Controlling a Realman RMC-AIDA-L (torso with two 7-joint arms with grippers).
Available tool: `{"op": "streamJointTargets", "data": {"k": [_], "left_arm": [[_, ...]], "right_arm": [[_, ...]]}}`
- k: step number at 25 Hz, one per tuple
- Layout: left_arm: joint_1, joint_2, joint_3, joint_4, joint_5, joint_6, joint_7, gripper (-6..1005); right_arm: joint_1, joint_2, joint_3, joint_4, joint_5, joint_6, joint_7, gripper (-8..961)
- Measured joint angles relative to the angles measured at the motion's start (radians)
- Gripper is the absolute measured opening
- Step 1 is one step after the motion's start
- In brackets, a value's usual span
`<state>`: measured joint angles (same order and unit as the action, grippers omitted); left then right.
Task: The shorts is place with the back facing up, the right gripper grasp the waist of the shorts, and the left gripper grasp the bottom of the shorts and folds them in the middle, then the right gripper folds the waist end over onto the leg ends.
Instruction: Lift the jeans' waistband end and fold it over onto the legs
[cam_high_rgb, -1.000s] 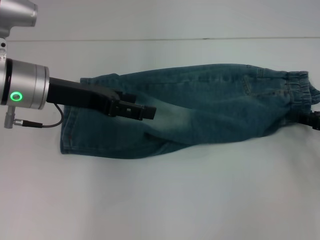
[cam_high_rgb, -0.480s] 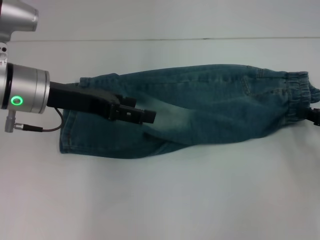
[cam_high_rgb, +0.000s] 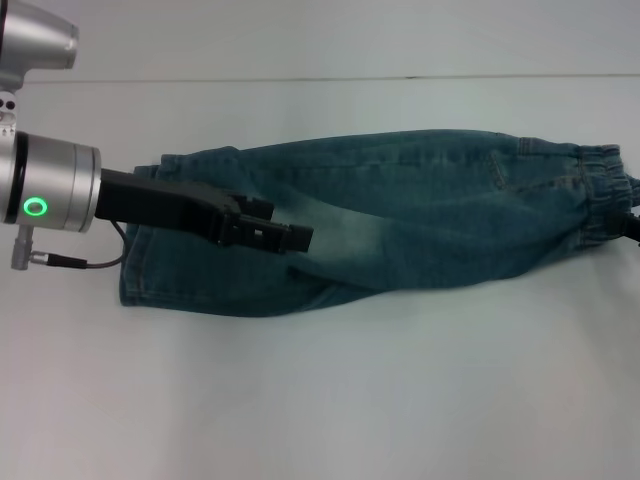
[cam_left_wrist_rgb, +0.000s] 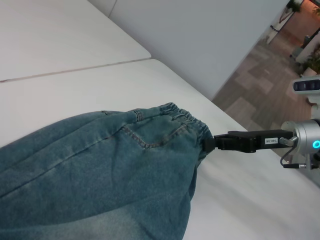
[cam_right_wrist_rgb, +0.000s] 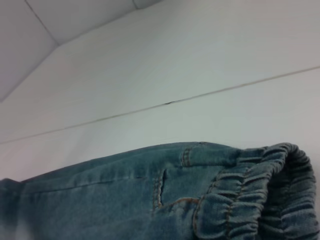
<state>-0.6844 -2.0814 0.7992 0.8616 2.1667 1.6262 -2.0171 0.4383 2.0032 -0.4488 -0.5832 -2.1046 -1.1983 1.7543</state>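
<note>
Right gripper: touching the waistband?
Touching. In the left wrist view the right gripper has its tip on the waistband of the shorts, no gap.

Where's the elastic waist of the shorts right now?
In the head view, the waist lies at the shorts' far right end on the white table, with the right gripper at it.

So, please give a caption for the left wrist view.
Right gripper holding the elastic waist of the shorts on the white table.
</note>
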Motion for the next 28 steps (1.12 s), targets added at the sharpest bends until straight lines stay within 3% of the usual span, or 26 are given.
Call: {"op": "streamJointTargets", "data": {"k": [6,12,22,28], "left_arm": [[-0.006,-0.005,0.0,-0.029,-0.001,-0.017,0.017,931],[-0.005,-0.034,-0.003,-0.037,-0.003,-0.065,0.046,931],[-0.011,-0.072,-0.009,-0.083,-0.01,-0.172,0.093,931],[-0.001,-0.079,-0.007,-0.126,-0.064,-0.228,0.12,931]], "right_arm": [[0.006,0.004,0.015,-0.01,0.0,-0.031,0.001,56],[0.039,0.002,0.018,-0.01,0.0,-0.056,0.002,56],[0.141,-0.008,0.008,-0.04,-0.001,-0.113,0.05,57],[0.201,-0.007,-0.028,-0.064,-0.002,-0.127,0.087,67]]}}
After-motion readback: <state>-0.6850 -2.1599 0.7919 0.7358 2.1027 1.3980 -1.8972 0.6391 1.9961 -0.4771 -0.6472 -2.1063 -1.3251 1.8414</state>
